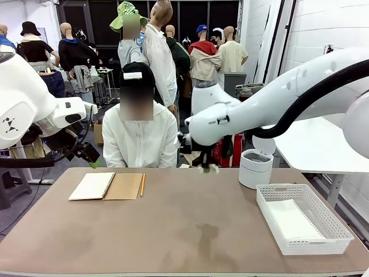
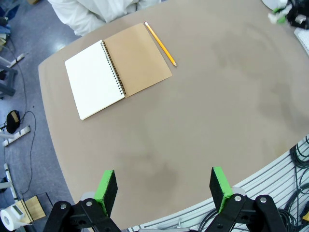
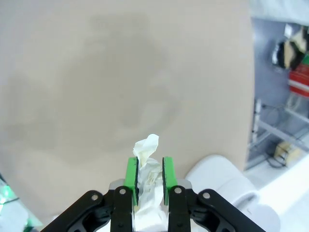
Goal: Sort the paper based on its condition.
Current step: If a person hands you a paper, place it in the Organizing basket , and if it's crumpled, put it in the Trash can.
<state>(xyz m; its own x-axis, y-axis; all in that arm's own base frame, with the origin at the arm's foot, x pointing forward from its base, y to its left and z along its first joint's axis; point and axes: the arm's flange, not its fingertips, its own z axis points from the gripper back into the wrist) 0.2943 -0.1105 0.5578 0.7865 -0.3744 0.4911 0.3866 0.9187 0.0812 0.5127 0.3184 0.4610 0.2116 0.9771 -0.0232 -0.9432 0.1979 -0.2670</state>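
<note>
- Two arms showing up front: right gripper is carrying crumpled paper mid-frame, beside the white bin.
- Left gripper is hanging released, at left of frame.
- Right gripper's pads are pinching the wad; I'd centre over the bin before releasing.

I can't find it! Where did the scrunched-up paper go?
The crumpled paper is pinched in the right gripper, held above the table's far edge, just left of the white bin.

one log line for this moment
right pincer: shut on crumpled paper, above table | left pincer: open | tray: flat sheet
</note>
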